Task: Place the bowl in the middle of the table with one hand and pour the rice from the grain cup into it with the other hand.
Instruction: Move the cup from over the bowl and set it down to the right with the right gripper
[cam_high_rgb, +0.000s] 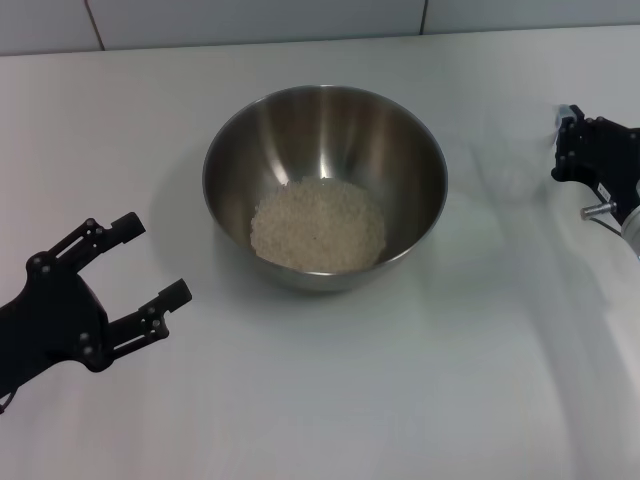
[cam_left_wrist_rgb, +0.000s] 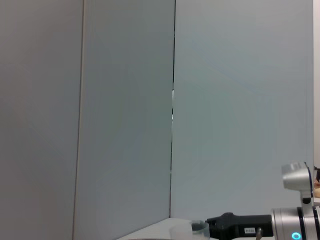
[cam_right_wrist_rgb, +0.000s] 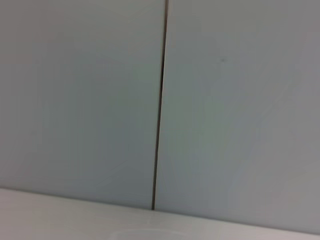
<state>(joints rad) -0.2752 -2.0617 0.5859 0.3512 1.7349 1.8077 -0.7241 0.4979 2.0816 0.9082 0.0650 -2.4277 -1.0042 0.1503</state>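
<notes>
The steel bowl stands at the middle of the white table, with a heap of rice on its bottom. My left gripper is open and empty, raised at the near left, a little short of the bowl. My right gripper is at the far right edge, its fingers closed, most likely on the cup. The clear grain cup shows only faintly at those fingertips, between gripper and bowl. The left wrist view shows the cup beside the right gripper.
A pale tiled wall runs along the table's far edge; both wrist views show mostly this wall. The right arm's silver wrist shows in the left wrist view.
</notes>
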